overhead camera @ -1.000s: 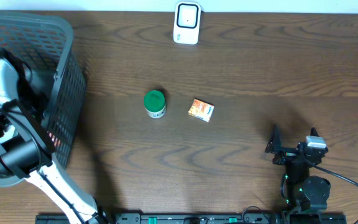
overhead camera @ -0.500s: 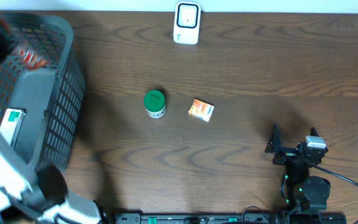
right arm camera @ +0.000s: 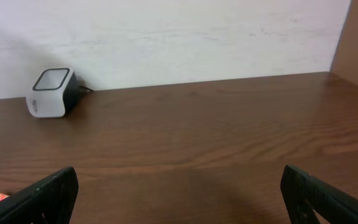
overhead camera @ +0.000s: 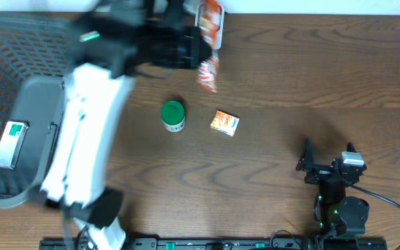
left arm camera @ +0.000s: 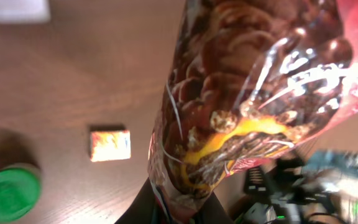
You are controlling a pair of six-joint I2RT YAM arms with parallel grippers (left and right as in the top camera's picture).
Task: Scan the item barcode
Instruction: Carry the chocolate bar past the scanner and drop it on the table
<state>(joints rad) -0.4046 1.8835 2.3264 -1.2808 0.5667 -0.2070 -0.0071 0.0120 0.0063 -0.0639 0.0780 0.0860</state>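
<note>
This looks like a practice shop checkout: a brown wooden table against a bare white wall, with a grey shopping basket, a small white scanner, a green-lidded jar and a small box.

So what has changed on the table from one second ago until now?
The left claw swung out of the basket and to the right, over to the scanner. It is shut on a snack bag, which it brought along from the basket side. The green jar, the small orange box and the open right claw stayed where they were.
</note>
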